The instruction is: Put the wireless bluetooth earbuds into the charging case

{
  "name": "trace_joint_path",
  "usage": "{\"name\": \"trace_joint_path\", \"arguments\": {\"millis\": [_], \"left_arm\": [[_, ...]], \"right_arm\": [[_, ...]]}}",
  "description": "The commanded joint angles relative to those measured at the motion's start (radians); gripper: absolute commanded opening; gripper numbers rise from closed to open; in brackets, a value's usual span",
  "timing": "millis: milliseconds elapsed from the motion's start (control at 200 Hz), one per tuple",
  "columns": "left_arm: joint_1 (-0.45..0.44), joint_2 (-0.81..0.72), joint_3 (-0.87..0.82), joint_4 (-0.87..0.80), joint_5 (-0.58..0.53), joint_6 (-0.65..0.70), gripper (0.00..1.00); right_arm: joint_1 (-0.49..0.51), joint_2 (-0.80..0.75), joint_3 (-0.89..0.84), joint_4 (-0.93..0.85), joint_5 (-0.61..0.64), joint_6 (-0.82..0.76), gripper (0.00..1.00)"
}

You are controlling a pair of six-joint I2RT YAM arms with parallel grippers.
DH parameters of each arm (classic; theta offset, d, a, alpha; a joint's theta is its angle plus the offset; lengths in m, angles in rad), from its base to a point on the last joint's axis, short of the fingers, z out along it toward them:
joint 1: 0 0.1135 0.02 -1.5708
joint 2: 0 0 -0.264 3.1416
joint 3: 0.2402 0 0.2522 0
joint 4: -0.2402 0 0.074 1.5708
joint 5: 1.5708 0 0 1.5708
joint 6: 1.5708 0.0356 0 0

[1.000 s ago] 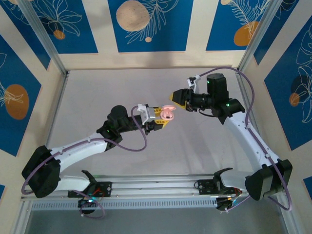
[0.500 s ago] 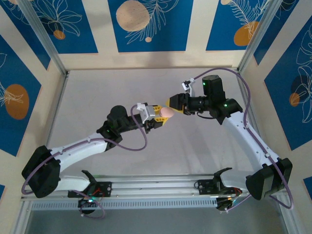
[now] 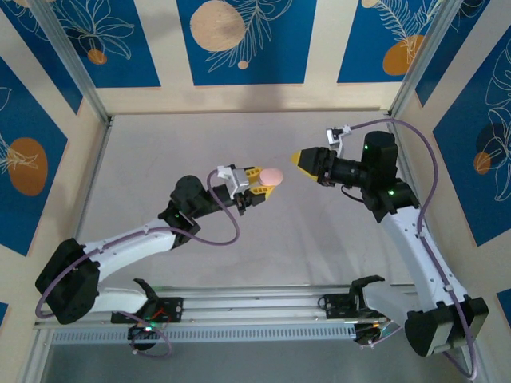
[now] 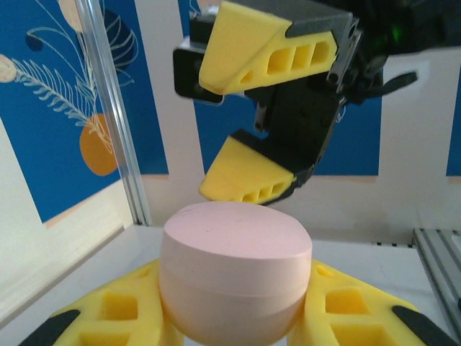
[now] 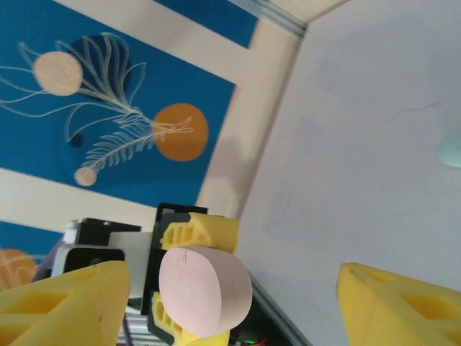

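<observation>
Case [image 3: 273, 173], pink with lid down, sits pinched in left gripper [image 3: 268, 183] over table [image 3: 160, 152]; right gripper [image 3: 302, 158], agape and empty at its 2 o'clock, suggests loading done, its return to the held case next.

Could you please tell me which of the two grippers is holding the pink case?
The left gripper: it is clamped on the closed pink case, while the right gripper faces it with jaws open, empty and clear of it.
</observation>
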Motion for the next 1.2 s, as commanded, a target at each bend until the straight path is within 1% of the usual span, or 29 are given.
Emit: {"name": "trace_joint_path", "arguments": {"millis": [0, 100, 145, 270, 450, 655, 860, 945, 1015, 1111, 1196], "left_arm": [[-0.008, 0.019, 0.002, 0.126, 0.010, -0.059, 0.23], [-0.008, 0.038, 0.007, 0.161, 0.019, -0.085, 0.23], [-0.008, 0.044, 0.007, 0.177, 0.019, -0.095, 0.23], [-0.007, 0.053, 0.015, 0.196, 0.019, -0.115, 0.23], [-0.008, 0.043, 0.019, 0.178, 0.019, -0.115, 0.23], [-0.008, 0.048, 0.032, 0.160, 0.036, -0.111, 0.23], [-0.008, 0.050, 0.042, 0.150, 0.039, -0.110, 0.24], [-0.007, 0.050, 0.043, 0.140, 0.036, -0.105, 0.27], [-0.008, 0.049, 0.047, 0.118, 0.025, -0.098, 0.30], [-0.007, 0.039, 0.053, 0.071, 0.014, -0.071, 0.36], [-0.007, 0.029, 0.058, 0.025, 0.000, -0.051, 0.39]], "right_arm": [[0.014, 0.056, -0.005, 0.143, -0.204, 0.133, 0.78], [0.048, 0.115, 0.073, -0.003, -0.236, 0.048, 0.78], [0.065, 0.136, 0.093, -0.028, -0.255, 0.021, 0.76], [0.101, 0.165, 0.103, -0.017, -0.280, 0.006, 0.68], [0.114, 0.180, 0.094, 0.009, -0.299, 0.008, 0.59], [0.125, 0.193, 0.099, 0.014, -0.321, 0.003, 0.54], [0.124, 0.201, 0.104, 0.006, -0.307, -0.006, 0.41], [0.121, 0.200, 0.104, 0.012, -0.298, -0.010, 0.35], [0.118, 0.195, 0.104, 0.014, -0.285, -0.021, 0.33], [0.114, 0.189, 0.106, 0.019, -0.261, -0.030, 0.29], [0.108, 0.184, 0.107, 0.030, -0.248, -0.029, 0.27]]}}
